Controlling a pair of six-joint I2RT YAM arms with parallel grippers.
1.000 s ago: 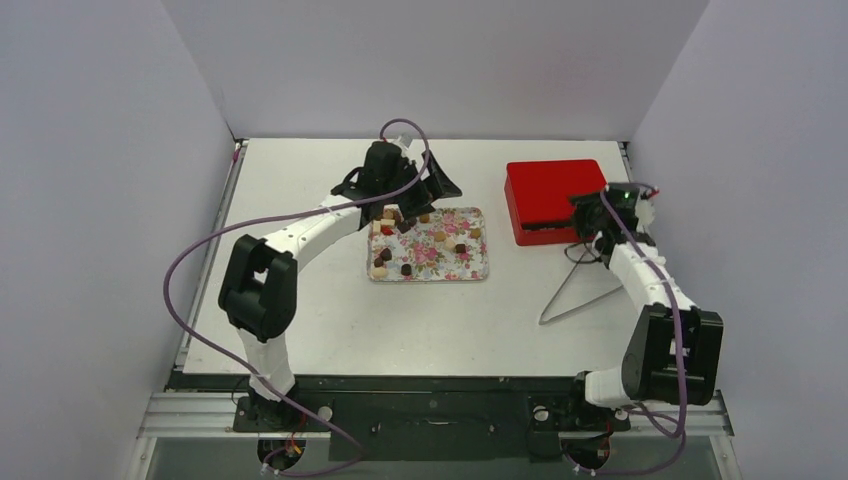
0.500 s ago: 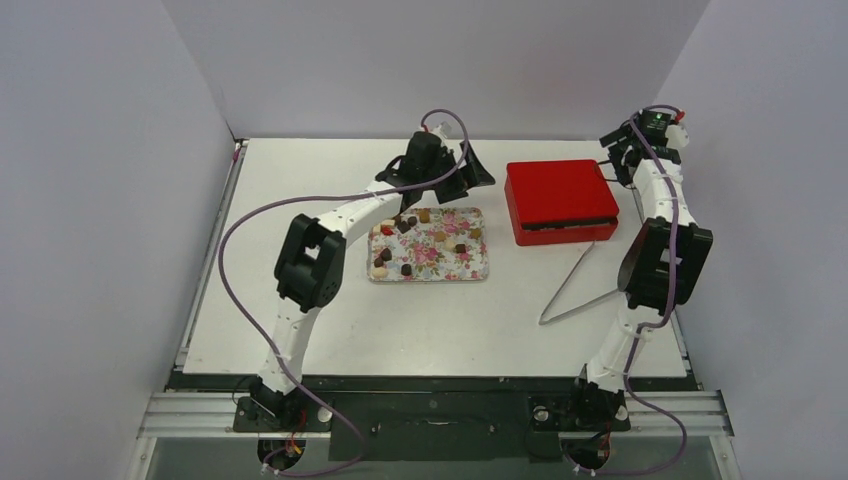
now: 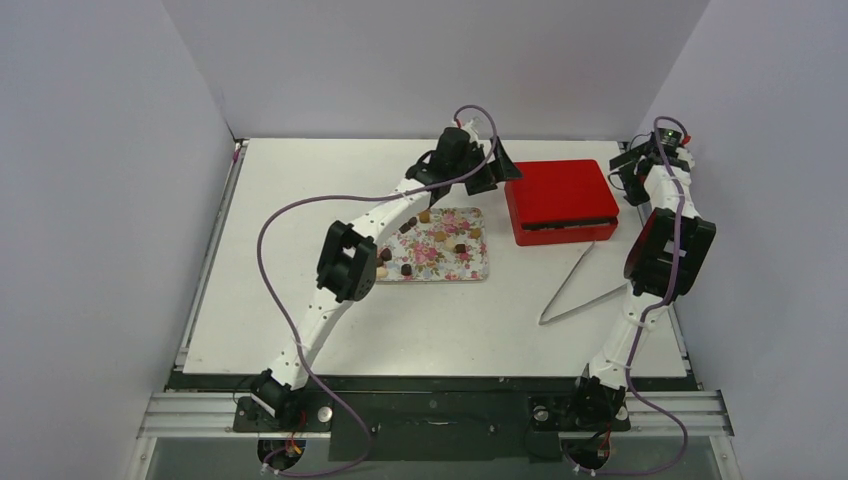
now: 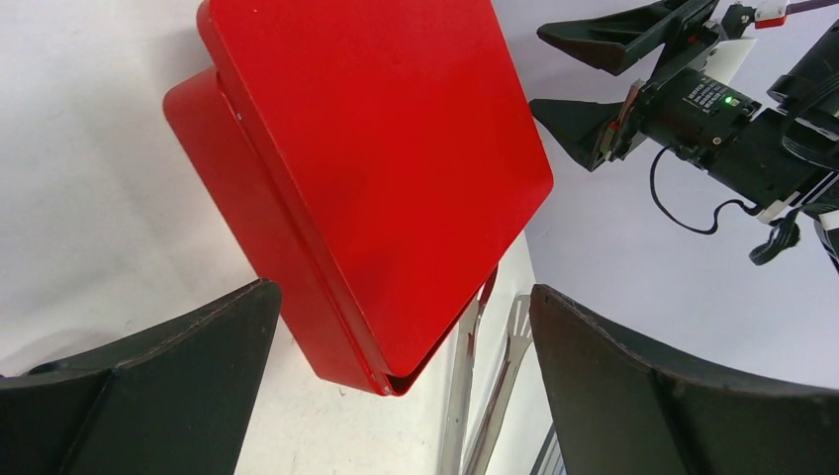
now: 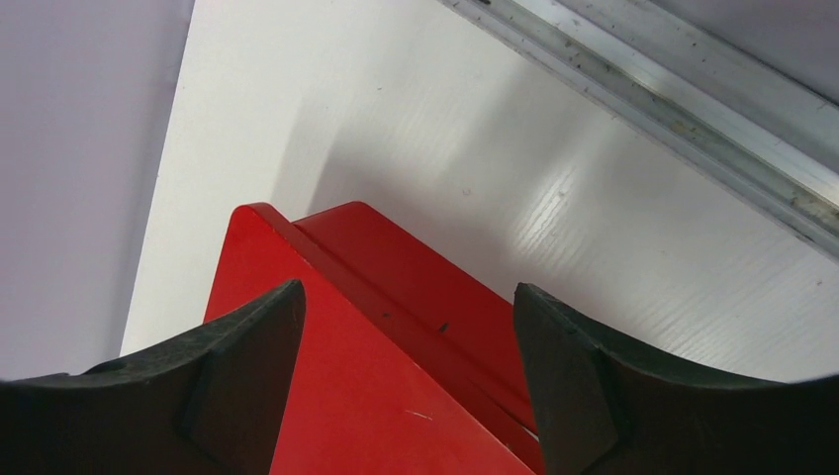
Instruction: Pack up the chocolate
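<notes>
Black label [image 4: 699, 92] on right claw [image 4: 536, 71], unreadable

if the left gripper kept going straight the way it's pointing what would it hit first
Most likely the red box: in the left wrist view its closed lid fills the line ahead of the left gripper, whose jaws stand open. Depth is unclear, so how soon it would touch cannot be told.

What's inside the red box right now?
Its inside is hidden: the lid is down on the red box. The only chocolates in view lie on the floral tray beside it.
</notes>
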